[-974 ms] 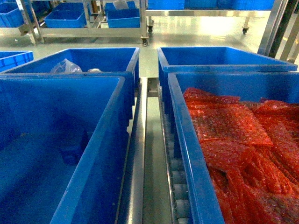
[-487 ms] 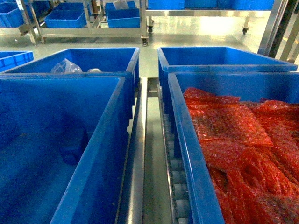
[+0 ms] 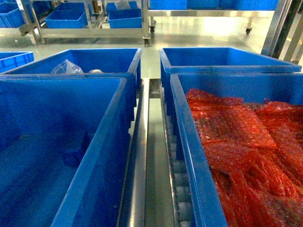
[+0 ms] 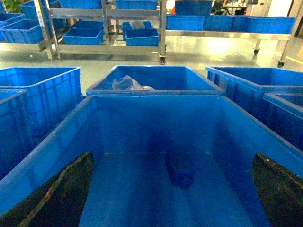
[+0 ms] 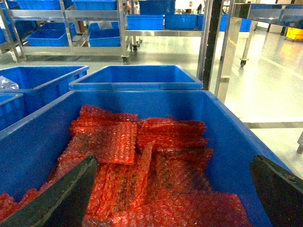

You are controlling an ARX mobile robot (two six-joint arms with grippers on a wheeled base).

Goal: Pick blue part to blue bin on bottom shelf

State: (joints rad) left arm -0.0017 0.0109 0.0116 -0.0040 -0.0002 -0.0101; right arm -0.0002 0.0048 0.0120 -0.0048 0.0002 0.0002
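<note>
The left hand (image 4: pixel 173 189) is hovering with fingers (image 4: pixel 57 194) spread wide over a blue bin (image 4: pixel 57 137), where the blue part (image 4: pixel 180 170) is lying on the floor. The right hand (image 5: pixel 173 189) is hanging equally agape above red bubble-wrap bags (image 5: pixel 142 161) filling the neighbouring bin (image 5: pixel 232 137).

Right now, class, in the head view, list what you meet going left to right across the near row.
Blue part in left bin → metal rail → rollers → right bin → red bubble wrap.
</note>
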